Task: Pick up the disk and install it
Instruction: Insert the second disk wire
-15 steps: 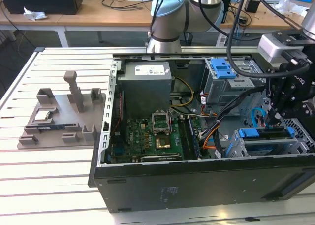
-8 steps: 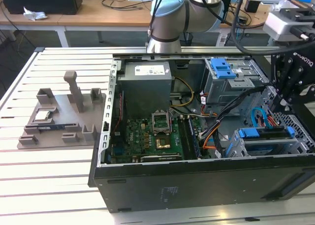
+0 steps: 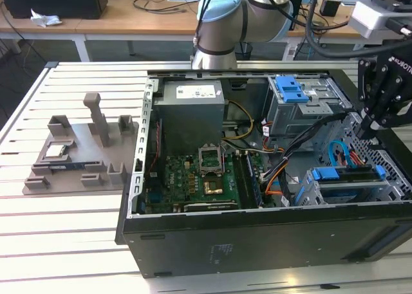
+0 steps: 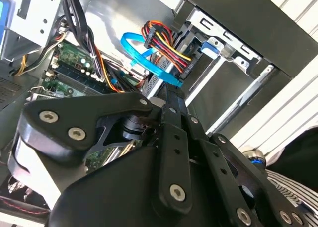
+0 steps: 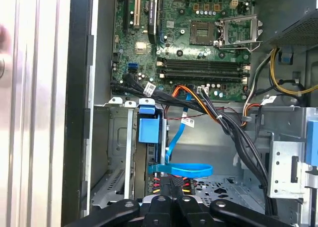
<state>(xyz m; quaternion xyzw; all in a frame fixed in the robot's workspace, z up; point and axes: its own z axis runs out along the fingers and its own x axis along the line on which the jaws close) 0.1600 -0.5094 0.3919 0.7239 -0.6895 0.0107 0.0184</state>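
Exterior view puts the pincer (image 3: pixel 368 128) over the drive corner of the computer case (image 3: pixel 257 242), fingers drawn together on nothing I can see. At about seven o'clock from it the disk (image 3: pixel 341 174) lies level in its bay, so the install looks nearly or wholly done. Whether it is latched or cabled is hidden by wires (image 3: pixel 302 143) and the bay's walls.

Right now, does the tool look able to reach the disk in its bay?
Probably yes. The tool hangs above the open case, near the disk. Nothing covers the bay, though the blue cable loops close by and might snag.
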